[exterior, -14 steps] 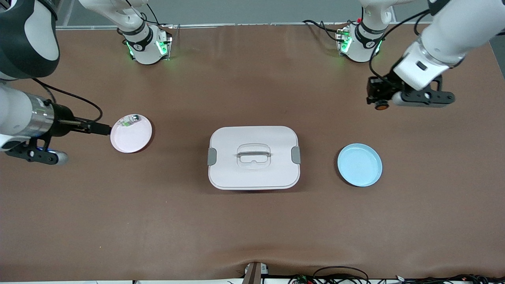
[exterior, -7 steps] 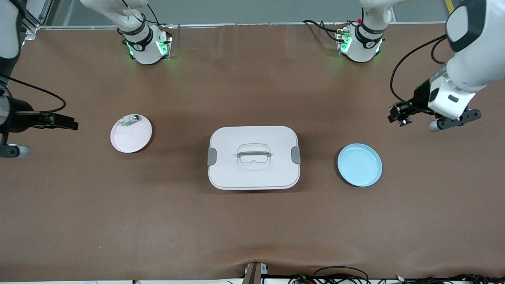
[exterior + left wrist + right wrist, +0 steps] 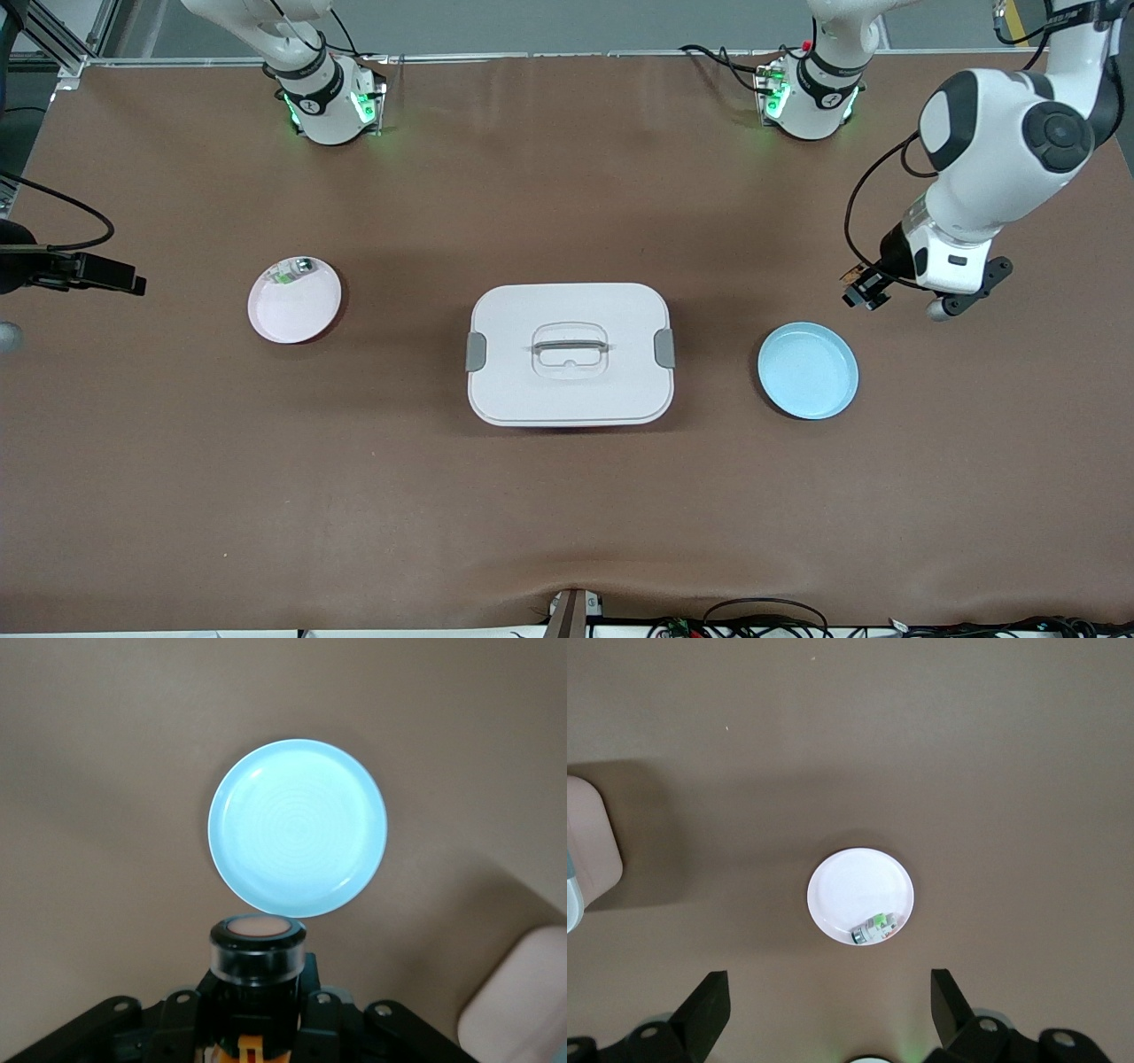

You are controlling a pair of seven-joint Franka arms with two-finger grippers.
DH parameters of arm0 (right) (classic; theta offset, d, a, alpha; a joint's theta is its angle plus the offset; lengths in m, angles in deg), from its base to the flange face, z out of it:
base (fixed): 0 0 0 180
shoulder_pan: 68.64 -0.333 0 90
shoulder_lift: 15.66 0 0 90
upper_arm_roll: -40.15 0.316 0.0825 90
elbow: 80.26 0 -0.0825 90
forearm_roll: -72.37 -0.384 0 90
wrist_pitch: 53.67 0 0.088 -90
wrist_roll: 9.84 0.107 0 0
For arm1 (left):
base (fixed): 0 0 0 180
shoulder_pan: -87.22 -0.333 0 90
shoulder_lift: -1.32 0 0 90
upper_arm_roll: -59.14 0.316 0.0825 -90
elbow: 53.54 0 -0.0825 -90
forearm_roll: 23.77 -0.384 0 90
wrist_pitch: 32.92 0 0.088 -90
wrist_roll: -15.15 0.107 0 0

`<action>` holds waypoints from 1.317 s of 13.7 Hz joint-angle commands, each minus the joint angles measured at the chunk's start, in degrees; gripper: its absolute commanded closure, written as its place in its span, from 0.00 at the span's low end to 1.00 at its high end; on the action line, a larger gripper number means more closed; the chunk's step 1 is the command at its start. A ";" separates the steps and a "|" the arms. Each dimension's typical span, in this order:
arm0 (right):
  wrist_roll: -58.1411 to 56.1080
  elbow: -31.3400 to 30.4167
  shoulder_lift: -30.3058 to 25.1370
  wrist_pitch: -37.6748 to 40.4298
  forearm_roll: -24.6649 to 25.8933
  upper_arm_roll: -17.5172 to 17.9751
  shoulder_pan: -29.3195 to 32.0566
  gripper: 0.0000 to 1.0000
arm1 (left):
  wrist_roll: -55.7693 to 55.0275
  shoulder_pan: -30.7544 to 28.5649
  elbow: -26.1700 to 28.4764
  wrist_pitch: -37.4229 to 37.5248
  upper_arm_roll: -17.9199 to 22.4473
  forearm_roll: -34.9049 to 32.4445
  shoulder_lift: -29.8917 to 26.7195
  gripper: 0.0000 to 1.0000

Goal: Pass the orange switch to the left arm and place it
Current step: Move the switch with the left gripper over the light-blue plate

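My left gripper is shut on the orange switch, a small black part. It hangs over bare table just off the rim of the blue plate. In the left wrist view the switch stands upright between my left gripper's jaws, its tan button face up, with the blue plate below it. The white box sits at the table's middle. My right gripper is open and empty at the right arm's end of the table, apart from the pink plate.
The pink plate holds a small green-and-silver component, which also shows in the right wrist view. A corner of the box shows in the left wrist view and in the right wrist view.
My left gripper has carried the switch down toward the blue plate and turned. My right gripper has drawn back from the pink plate toward the table's end.
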State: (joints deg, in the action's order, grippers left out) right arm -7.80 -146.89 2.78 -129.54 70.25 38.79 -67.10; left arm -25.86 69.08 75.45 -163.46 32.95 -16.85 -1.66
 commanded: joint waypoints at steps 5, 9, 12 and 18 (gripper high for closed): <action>-1.69 -16.94 -11.56 -9.20 0.90 1.01 1.54 0.00 | -28.27 -0.49 2.50 -14.81 0.00 -20.32 15.43 1.00; -1.69 -23.88 -16.22 -13.24 0.90 1.10 1.54 0.00 | -49.91 -1.11 -5.48 -15.18 0.44 -32.57 24.75 1.00; -1.77 -26.36 -18.08 -14.75 0.90 1.01 1.54 0.00 | -53.47 -1.11 -8.49 -15.09 0.35 -32.67 27.93 1.00; -1.77 -26.53 -19.13 -14.40 0.90 1.10 1.36 0.00 | -54.96 -0.06 -11.84 -14.83 -0.09 -29.68 32.85 1.00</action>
State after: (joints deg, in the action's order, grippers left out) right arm -9.08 -171.44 -14.11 -143.39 70.27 38.98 -66.52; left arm -79.71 68.51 64.91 -179.05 33.32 -47.90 29.73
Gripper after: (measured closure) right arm 0.000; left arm 0.656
